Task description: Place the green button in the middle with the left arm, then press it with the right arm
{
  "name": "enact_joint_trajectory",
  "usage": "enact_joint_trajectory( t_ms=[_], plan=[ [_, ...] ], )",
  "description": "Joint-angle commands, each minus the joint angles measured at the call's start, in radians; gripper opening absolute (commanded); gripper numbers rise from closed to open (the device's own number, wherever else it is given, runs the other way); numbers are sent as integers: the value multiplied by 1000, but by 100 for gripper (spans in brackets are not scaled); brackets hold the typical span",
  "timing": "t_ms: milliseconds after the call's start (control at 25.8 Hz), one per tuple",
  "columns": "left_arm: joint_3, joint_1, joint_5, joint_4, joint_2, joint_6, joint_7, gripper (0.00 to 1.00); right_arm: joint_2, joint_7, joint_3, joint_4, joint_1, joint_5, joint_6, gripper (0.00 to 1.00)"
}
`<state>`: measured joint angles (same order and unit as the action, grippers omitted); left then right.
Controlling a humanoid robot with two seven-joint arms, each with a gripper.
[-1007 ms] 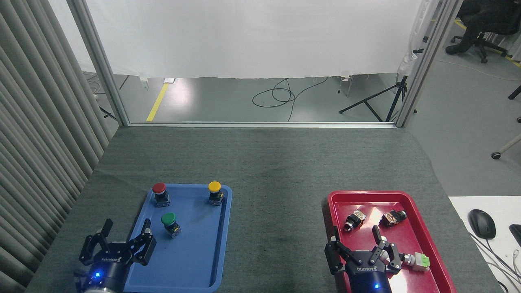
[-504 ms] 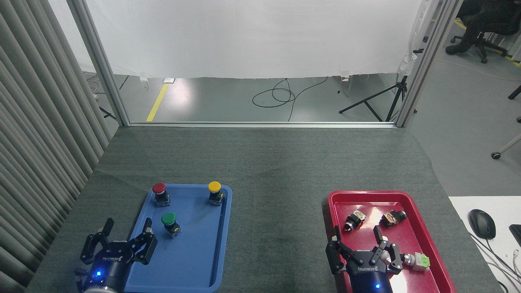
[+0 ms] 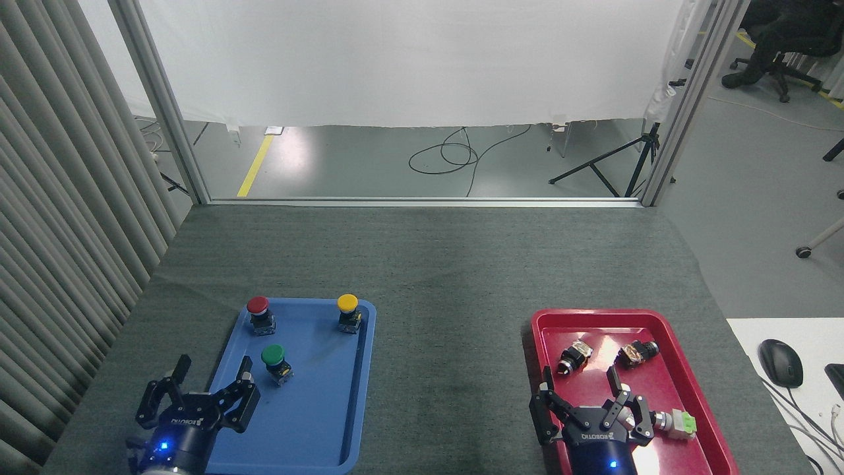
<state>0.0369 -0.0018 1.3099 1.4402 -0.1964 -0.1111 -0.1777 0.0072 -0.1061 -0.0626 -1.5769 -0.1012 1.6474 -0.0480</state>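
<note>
Grey cloth [image 3: 448, 277] bears 2 trays, 3 buttons including green button [image 3: 273, 359]; left claw [image 3: 206, 396], right claw [image 3: 583, 402] spread, empty.

The green button [image 3: 273, 359], dark-green capped on a black-and-yellow base, is seen upright in the blue tray [image 3: 330, 422], near left.

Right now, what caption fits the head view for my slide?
Green button waits in the blue tray; left gripper and right gripper hover, jaws open.
</note>
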Motion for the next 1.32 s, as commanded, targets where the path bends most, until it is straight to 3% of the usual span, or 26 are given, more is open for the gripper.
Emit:
enact_joint_trajectory(
  t_ms=[0,465,852,1278],
  plan=[
    [-3,-6,0,-14,2,-1,0,99,-1,0,-3,0,0,0,-3,99],
    [-17,-21,0,-52,0,-4,-5,99,0,0,-3,9,0,2,0,99],
    [-98,-21,6,-73,6,-4,-32,99,-7,0,-3,9,0,-1,2,99],
    [-115,-52,8,-167,2,-2,-28,99,-7,0,-5,11,0,-1,0,99]
  ],
)
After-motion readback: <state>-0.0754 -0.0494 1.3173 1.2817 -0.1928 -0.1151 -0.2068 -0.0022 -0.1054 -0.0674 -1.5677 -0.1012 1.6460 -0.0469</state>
